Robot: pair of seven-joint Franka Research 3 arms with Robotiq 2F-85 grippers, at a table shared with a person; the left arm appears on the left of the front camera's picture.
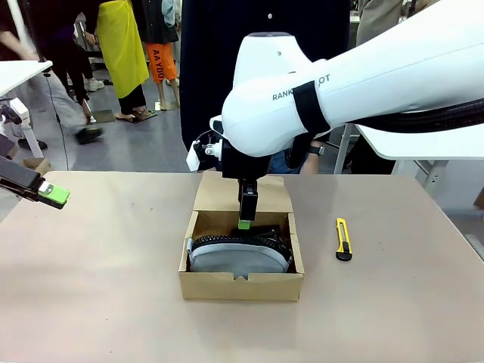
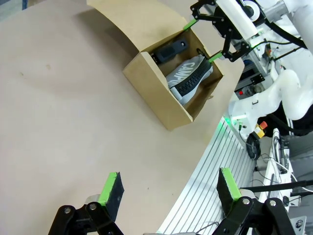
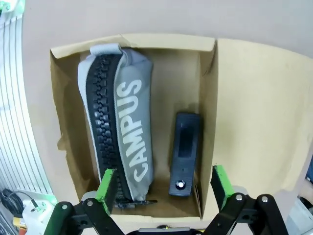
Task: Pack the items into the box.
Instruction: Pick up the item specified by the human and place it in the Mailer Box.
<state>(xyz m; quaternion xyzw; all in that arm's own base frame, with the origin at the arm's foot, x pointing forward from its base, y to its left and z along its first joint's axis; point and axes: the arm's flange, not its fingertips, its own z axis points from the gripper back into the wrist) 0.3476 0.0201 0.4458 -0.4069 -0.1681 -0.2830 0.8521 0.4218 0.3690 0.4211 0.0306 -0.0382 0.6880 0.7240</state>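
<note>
Front: right gripper [image 1: 245, 222] hangs over box [image 1: 242, 286], jaws apart, holding nothing. Pouch [image 1: 238, 257] lies inside along the 6 o'clock wall, stapler [image 1: 266, 231] behind it at 12. Lid [image 1: 219, 195] stands open at 12, knife [image 1: 343, 239] on the table at 3.
Left wrist: left gripper [image 2: 168, 185] spread, empty, box well off at 12.
Right wrist: pads hang over the pouch's near end and to the right of both items, and look clear of them.
Packing looks done, so the step is retreat. Lift straight up and keep off the zipper and lid edge.
</note>
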